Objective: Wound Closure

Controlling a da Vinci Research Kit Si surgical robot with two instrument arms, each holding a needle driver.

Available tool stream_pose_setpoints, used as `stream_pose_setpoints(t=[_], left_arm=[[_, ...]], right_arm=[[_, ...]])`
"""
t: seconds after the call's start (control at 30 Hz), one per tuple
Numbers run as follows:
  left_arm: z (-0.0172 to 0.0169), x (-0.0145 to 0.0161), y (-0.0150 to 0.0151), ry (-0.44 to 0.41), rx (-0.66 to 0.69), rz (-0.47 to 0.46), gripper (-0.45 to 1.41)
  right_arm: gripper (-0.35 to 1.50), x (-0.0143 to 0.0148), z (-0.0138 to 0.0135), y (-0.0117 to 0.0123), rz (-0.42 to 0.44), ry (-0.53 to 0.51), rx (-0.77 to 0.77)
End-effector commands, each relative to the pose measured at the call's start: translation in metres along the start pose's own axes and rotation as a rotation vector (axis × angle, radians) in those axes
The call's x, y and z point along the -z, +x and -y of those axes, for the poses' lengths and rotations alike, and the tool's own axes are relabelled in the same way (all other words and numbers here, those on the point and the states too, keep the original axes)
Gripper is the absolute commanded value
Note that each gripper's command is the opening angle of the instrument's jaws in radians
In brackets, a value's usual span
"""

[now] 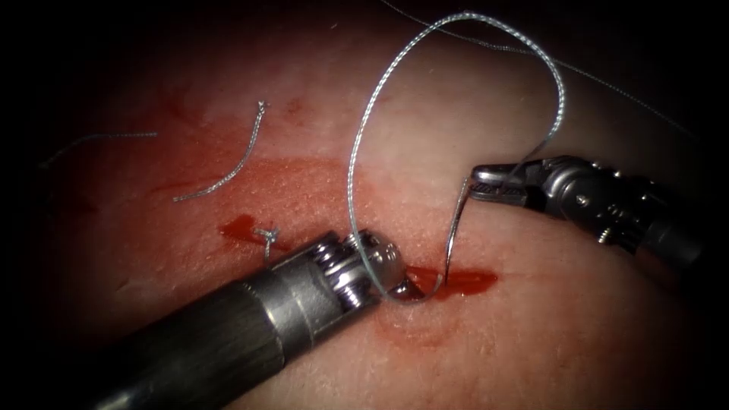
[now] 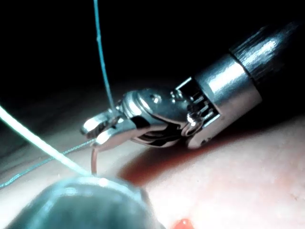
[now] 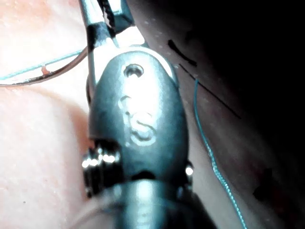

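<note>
The right tool (image 1: 486, 184) is open beside the needle (image 1: 453, 235) near its tail, tip in the cut (image 1: 456, 282); left tool's (image 1: 395, 285) jaws I cannot tell; the thread (image 1: 456, 45) looping over it risks snagging.

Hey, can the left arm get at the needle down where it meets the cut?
Probably yes. The left pincer sits at the cut, right beside the needle's lower end, nothing between them. The right pincer is open beside the needle's upper end, and the thread crosses the left wrist, so it might snag.
</note>
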Motion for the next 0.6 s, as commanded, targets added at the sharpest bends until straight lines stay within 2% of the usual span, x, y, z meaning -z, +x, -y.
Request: stream_pose_setpoints(t=[0.03,0.23,0.3,0.37,0.6], left_arm=[[0.0,0.0007,-0.0014,-0.004,-0.004,0.007,-0.45],[-0.0003,0.0006,-0.002,-0.008,-0.002,0.011,-0.45],[-0.0003,0.0006,-0.002,-0.008,-0.002,0.011,-0.45],[-0.0002,0.0006,-0.0019,-0.009,-0.003,0.011,-0.45],[-0.0002,0.0004,-0.0017,-0.01,-0.003,0.011,-0.45]], right_arm=[[-0.35,-0.0006,-0.0011,0.0,-0.003,-0.002,0.008],[-0.35,-0.0008,-0.0006,0.0007,-0.043,0.036,-0.043],[-0.35,-0.0008,-0.0009,0.0007,-0.056,0.026,-0.08],[-0.35,-0.0009,-0.0017,0.0008,-0.089,0.003,-0.181],[-0.35,-0.0017,-0.0031,0.0011,-0.14,0.05,-0.239]])
